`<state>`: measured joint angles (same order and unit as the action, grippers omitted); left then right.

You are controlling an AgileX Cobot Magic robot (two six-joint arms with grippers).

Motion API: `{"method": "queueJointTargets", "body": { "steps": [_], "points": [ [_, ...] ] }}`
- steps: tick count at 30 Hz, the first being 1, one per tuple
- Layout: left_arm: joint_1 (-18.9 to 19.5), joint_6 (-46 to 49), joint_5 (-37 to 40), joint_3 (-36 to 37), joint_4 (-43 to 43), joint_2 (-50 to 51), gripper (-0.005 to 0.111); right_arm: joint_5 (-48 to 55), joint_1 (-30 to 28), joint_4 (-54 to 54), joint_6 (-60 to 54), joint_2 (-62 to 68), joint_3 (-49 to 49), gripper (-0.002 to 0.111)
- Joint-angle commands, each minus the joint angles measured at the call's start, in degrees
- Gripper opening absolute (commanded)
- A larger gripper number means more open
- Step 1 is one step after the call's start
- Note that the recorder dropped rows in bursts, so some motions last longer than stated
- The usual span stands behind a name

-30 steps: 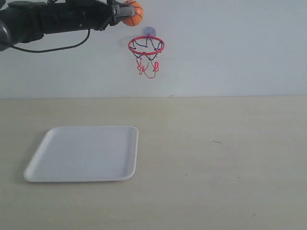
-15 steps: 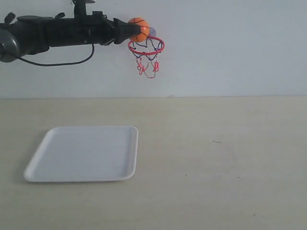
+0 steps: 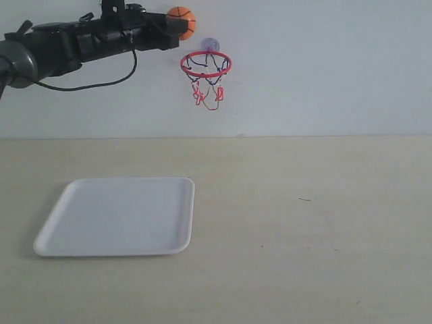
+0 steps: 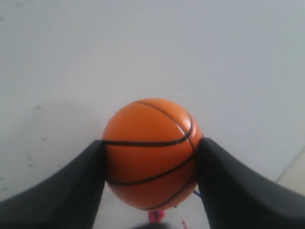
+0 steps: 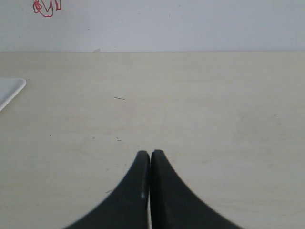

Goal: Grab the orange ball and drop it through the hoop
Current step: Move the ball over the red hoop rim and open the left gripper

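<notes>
Left gripper [image 3: 177,23] with orange ball [image 3: 182,21] now sits higher and further left than 0.5 s ago, close to its position 1.0 s ago. Ball no longer touches the hoop [image 3: 206,64] ring. Suction cup [image 3: 210,44] is uncovered again.

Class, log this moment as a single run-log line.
left gripper: shut on ball | ball: above left edge of hoop, exterior view, not released | right gripper: shut, holding nothing
</notes>
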<state>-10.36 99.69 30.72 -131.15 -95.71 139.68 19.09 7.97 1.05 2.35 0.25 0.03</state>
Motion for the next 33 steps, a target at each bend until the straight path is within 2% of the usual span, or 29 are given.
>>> {"method": "queueJointTargets", "body": {
  "steps": [1, 10, 13, 33],
  "points": [
    [-0.1, -0.6, -3.5, -0.4, -3.5, -0.3, 0.004, -0.2, 0.0, -0.1, 0.2, -0.2, 0.0, -0.001],
    [-0.1, -8.5, 11.0, -2.7, -3.5, 4.1, 0.004, -0.2, 0.0, -0.1, 0.2, -0.2, 0.0, -0.001],
    [-0.1, -10.9, 12.6, -4.2, -3.6, 6.4, 0.004, -0.2, 0.0, -0.1, 0.2, -0.2, 0.0, -0.001],
    [-0.1, -11.4, 11.0, -4.8, -2.5, 8.1, 0.004, -0.2, 0.0, -0.1, 0.0, -0.2, 0.0, -0.001]
  ]
}}
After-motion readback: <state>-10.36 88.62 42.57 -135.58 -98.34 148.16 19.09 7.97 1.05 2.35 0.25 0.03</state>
